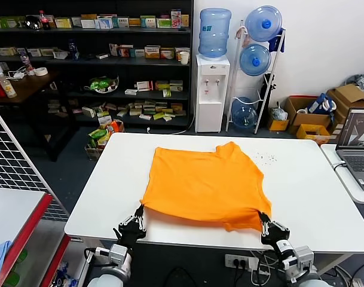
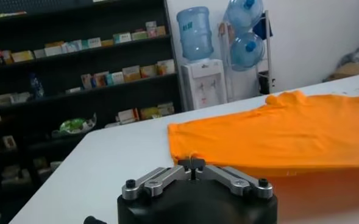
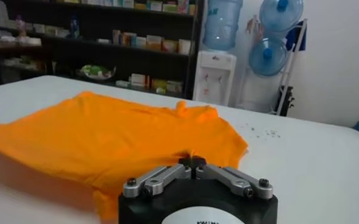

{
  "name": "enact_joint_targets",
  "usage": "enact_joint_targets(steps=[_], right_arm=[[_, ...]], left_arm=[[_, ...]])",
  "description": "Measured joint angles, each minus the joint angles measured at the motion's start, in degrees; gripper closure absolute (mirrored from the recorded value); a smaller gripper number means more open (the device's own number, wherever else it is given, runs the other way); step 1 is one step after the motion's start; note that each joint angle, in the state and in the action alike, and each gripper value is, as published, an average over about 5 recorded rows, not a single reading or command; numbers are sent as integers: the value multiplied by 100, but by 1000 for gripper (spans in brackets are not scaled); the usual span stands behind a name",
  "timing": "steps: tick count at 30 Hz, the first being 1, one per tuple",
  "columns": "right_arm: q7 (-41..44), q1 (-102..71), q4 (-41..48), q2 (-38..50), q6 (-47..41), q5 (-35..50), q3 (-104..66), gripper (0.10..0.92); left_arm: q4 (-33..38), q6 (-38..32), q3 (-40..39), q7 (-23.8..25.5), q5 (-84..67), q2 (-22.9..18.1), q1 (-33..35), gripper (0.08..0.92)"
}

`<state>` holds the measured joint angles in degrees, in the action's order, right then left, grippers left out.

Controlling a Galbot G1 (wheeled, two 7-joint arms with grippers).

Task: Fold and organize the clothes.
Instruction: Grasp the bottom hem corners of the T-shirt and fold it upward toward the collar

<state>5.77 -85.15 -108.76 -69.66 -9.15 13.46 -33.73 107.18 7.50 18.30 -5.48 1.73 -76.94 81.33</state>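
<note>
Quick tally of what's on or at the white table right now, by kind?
T-shirt, orange: 1
Grippers shut on its near corners: 2, left gripper, right gripper
Laptop, on the side table: 1
Total: 4

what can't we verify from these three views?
- White lettering on the T-shirt: only a bit visible, faintly, on the underside below the near edge; too faint to read.
- Left gripper and right gripper fingertips: shut on the near corners, but fabric hides the contact in the wrist views.
- Items on the shelves: too small to read, head view.
</note>
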Motion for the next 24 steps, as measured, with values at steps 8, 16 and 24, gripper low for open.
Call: enact_joint_targets(steps=[8, 16, 24], right_arm=[[-28, 738, 753, 22, 161, 2, 202, 902], [-73, 1425, 1456, 6, 213, -82, 447, 902], [-21, 1991, 2091, -65, 299, -102, 660, 890]], left_arm=[[-531, -49, -58, 16, 54, -59, -521, 910], [-1131, -70, -220, 43, 83, -10, -983, 910], [-1599, -68, -376, 60, 117, 10, -1325, 910]])
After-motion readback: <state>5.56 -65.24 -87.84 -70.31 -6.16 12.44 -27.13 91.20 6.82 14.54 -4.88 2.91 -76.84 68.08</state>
